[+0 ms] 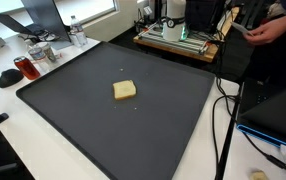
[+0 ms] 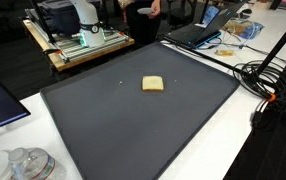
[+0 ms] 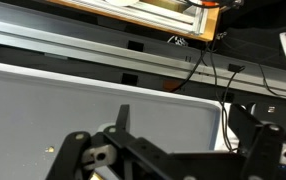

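- While the pincer stands wide open with nothing in it, it faces the mat's edge, so a straight descent would likely meet bare mat.
- The yellow block lies alone mid-mat, well apart from the pincer; it looks soft and may squash or skid under an off-centre squeeze.
- Cables beside the mat could snag a wide swing.

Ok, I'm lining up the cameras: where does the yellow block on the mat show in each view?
In an exterior view: yellow block, just left of centre.
In an exterior view: near centre.
Wrist view: only a bit of it, at the bottom edge behind the pincer.
Shared landmark: the dark mat under it.
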Tool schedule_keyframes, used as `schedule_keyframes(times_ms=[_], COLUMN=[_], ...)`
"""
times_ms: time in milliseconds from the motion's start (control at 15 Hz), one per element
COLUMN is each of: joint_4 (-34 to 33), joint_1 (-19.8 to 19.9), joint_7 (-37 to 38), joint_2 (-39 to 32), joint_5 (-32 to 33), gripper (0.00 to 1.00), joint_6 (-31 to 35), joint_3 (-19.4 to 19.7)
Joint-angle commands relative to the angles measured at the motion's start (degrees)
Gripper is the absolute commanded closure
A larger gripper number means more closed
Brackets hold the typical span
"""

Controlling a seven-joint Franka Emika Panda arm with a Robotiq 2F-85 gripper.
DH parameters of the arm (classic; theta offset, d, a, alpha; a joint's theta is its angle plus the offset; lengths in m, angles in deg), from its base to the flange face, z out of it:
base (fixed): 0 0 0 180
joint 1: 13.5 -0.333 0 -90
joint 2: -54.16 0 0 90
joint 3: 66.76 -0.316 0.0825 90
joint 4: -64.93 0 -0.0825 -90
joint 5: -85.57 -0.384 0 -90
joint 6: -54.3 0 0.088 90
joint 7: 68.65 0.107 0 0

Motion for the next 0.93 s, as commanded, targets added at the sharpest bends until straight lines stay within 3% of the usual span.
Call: schedule_keyframes(times_ms=[0,333,733,867], joint_4=[-1.78,-5.19,-8.04,-8.61], joint_1=[-3.07,-7.05,-9.19,-9.11], joint_7=[-0.61,-2.09,-7.09,-8.41], joint_2=[1.77,1.05,-0.01,-0.12], joint_5=[-4.49,-7.51,-8.40,-8.29], gripper=[0.00,0.00,0.00,0.18], joint_6=[-0.68,-2.00,-4.41,-5.06], joint_3=[-2.30,-4.73,-3.90,-3.74])
